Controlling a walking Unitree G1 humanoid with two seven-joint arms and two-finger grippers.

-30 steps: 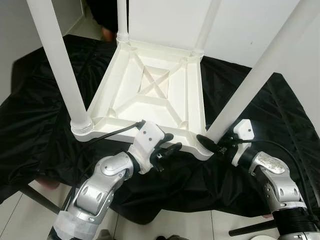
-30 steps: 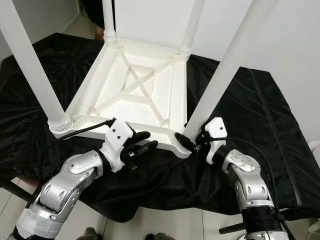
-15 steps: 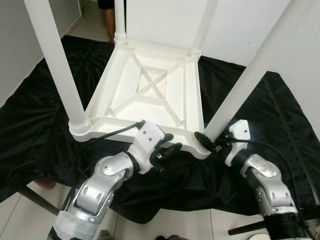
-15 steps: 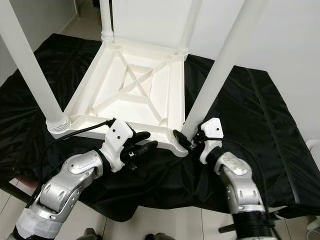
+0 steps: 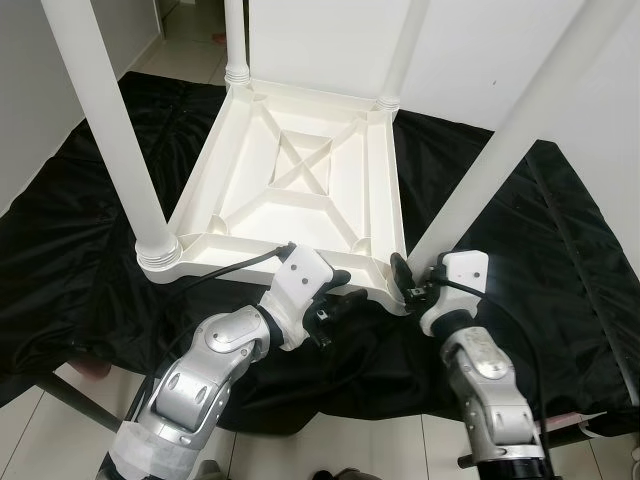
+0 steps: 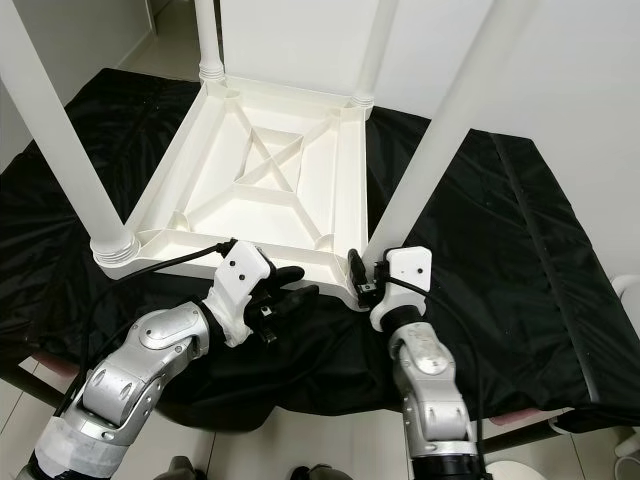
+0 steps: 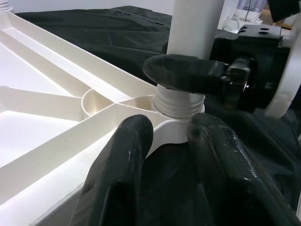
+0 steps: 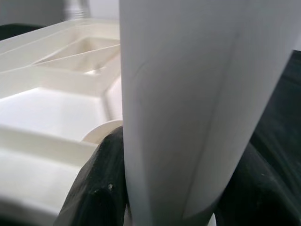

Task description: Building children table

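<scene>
A white children's table (image 5: 300, 200) lies upside down on a black cloth, its legs pointing up. My right gripper (image 5: 408, 283) is shut on the near right leg (image 5: 500, 150) just above its threaded collar (image 7: 178, 101). In the right wrist view that leg (image 8: 188, 108) sits between the two black fingers (image 8: 101, 183). My left gripper (image 5: 340, 298) stands open at the table's front rim, close to the same corner. Its fingers (image 7: 122, 160) lie low over the cloth, a small gap between them, nothing held.
The black cloth (image 5: 80, 250) covers a low surface whose front edge runs just under my arms; tiled floor lies below. The near left leg (image 5: 110, 130) rises steeply at the left, two more legs at the back. A white wall stands behind.
My right arm has swung left, from the right side of the leg's base toward its near side, still gripping the leg. The left gripper has stayed put. The camera has shifted slightly.
</scene>
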